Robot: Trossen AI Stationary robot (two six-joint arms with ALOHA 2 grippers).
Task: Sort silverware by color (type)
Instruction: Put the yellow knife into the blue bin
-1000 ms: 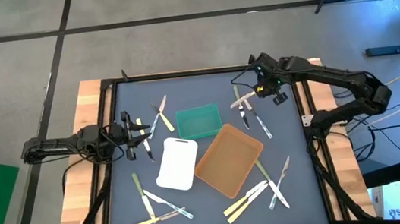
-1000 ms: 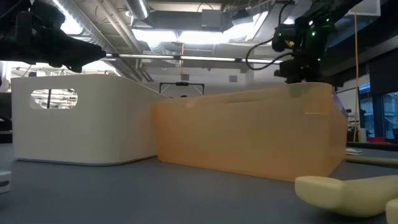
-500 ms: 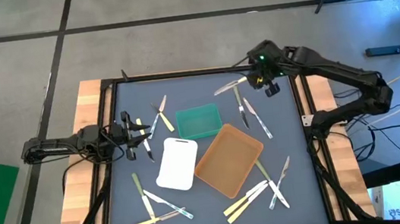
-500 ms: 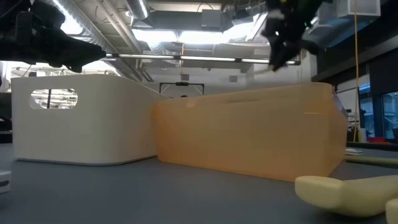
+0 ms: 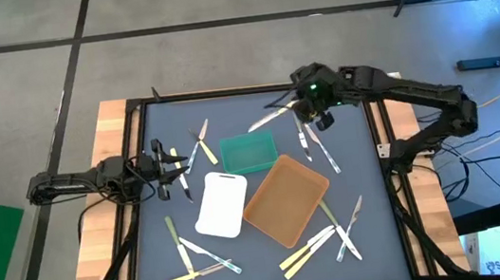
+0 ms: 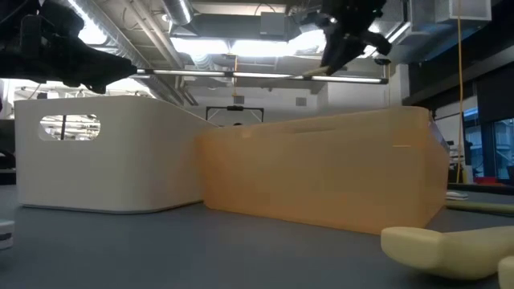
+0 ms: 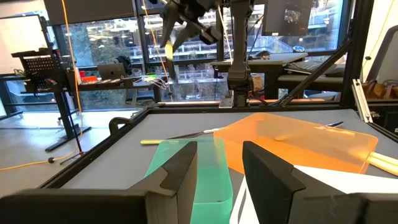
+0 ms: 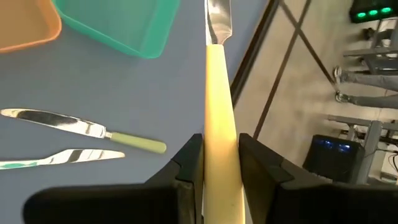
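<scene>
I've got one cream-handled knife point(image 8: 219, 124) pinched between the right tool's point(image 5: 311, 106) fingers, lifted off the bench point(image 5: 361, 184) at upper middle of the overhead frame, blade pointing toward the green tray point(image 5: 249, 152). All three trays look empty to me, so sorting has barely begun; the other silverware point(image 5: 325, 242) lies scattered. My left tool point(image 7: 217, 177) waits at mid-left, fingers spread, holding nothing.

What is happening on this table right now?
The right pincer is shut on a cream-handled knife, held in the air near the green tray. The left pincer waits open at the table's left side. Other utensils lie scattered around the white tray and brown tray.
</scene>
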